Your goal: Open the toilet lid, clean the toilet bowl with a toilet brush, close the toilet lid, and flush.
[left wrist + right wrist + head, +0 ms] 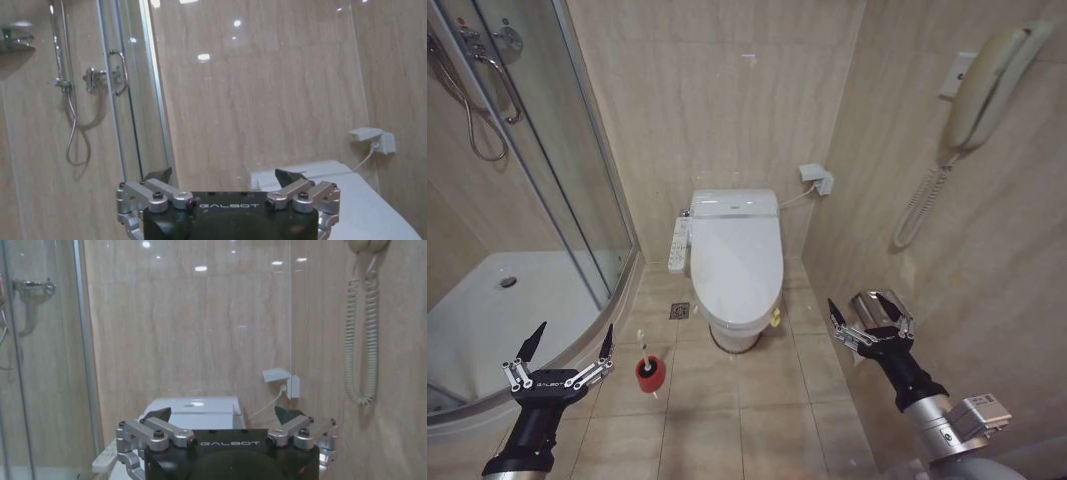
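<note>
Your left gripper [568,345] and right gripper [868,312] were wide open, empty; toilet lid [736,255] ahead looked glossy, slippery, so hook its front edge.

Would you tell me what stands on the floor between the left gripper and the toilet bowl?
In the head view, the toilet brush in its red holder stands between the left gripper and the toilet bowl.

White toilet lid [738,255], red brush holder [649,373], beige tiles [767,410].

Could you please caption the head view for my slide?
Both open end effectors, left and right, hover before the shut toilet lid; toilet brush stands alongside.
</note>
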